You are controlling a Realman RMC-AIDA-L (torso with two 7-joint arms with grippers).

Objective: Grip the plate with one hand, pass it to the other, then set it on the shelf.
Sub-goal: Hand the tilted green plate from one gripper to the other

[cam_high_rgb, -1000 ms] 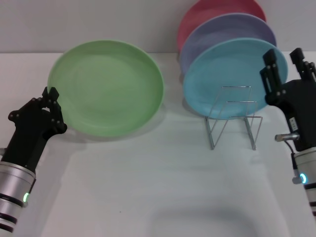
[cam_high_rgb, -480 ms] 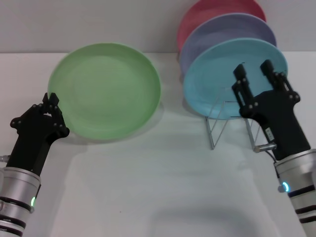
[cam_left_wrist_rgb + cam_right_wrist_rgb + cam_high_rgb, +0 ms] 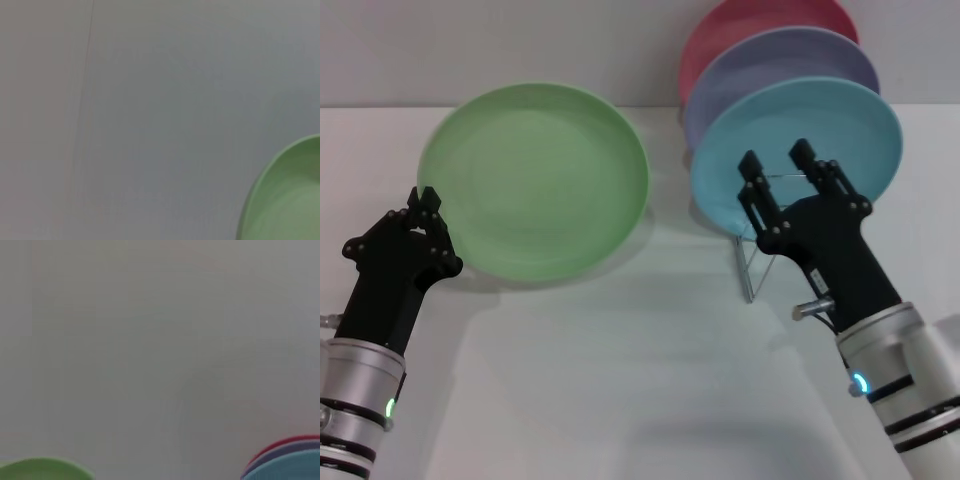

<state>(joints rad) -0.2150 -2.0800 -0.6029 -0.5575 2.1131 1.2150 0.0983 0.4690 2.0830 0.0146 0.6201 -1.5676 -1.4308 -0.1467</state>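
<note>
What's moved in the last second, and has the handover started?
The right gripper, open, has swung from the far right inward toward the green plate, now in front of the blue plate and wire rack. No handover yet. The left gripper still grips the green plate's rim, barely shifted.

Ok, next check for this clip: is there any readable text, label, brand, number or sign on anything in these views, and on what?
None: no view shows readable text.
The plate, the turquoise-blue plate, the lavender plate and the red plate are plain.
The shelf is bare wire.
The left gripper and right gripper carry no legible marking; each arm shows only a small glowing light near the wrist, not a character.
</note>
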